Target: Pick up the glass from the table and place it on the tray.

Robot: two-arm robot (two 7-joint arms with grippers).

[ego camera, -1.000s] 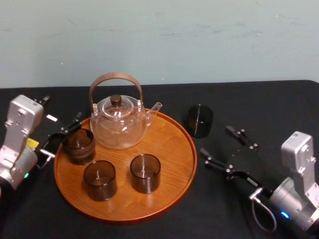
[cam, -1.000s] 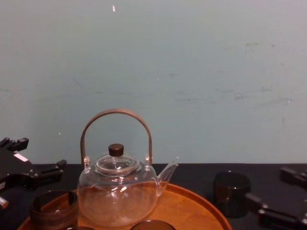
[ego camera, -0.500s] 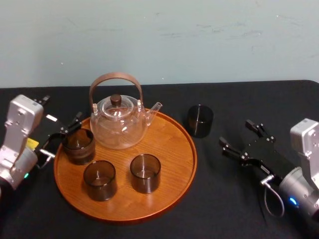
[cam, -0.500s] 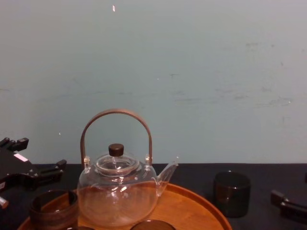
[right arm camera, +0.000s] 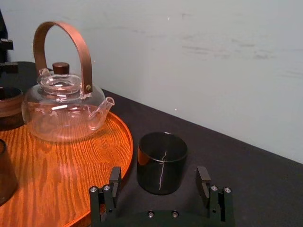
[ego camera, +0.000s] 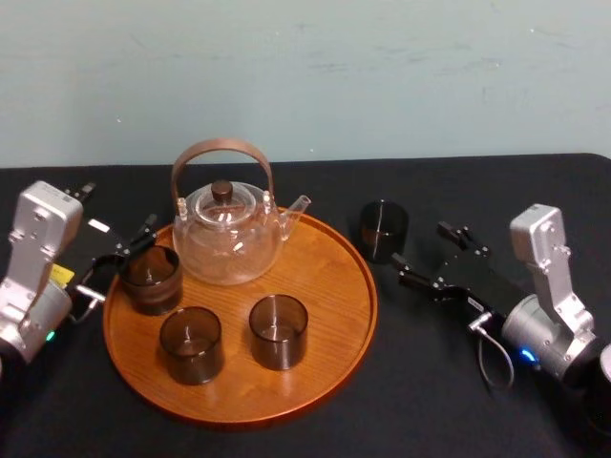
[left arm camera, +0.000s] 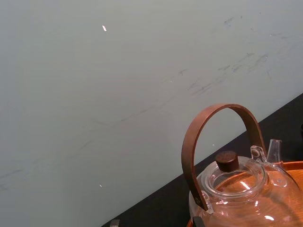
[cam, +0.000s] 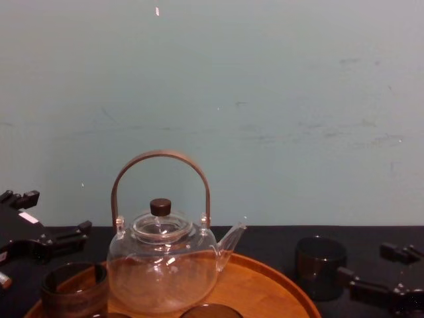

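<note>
A dark smoked glass (ego camera: 384, 230) stands upright on the black table (ego camera: 449, 382), just right of the round orange-brown wooden tray (ego camera: 348, 320). My right gripper (ego camera: 425, 250) is open and points at the glass from the right. In the right wrist view the glass (right arm camera: 162, 162) stands just ahead of the gripper (right arm camera: 159, 182), in line with the gap, and the fingers (right arm camera: 115, 180) do not touch it. The chest view has the glass (cam: 320, 265) left of that gripper (cam: 377, 271). My left gripper (ego camera: 119, 229) hangs open at the tray's left rim.
On the tray stand a clear glass teapot (ego camera: 227, 229) with a brown arched handle and three dark glasses (ego camera: 150, 279) (ego camera: 191, 343) (ego camera: 278, 330). A pale wall rises behind the table. Bare tabletop lies in front of the tray and to its right.
My right gripper pulled back to the right, then swung down and forward so its open fingers now point at the glass on the table. The left arm and the glasses have not moved.
</note>
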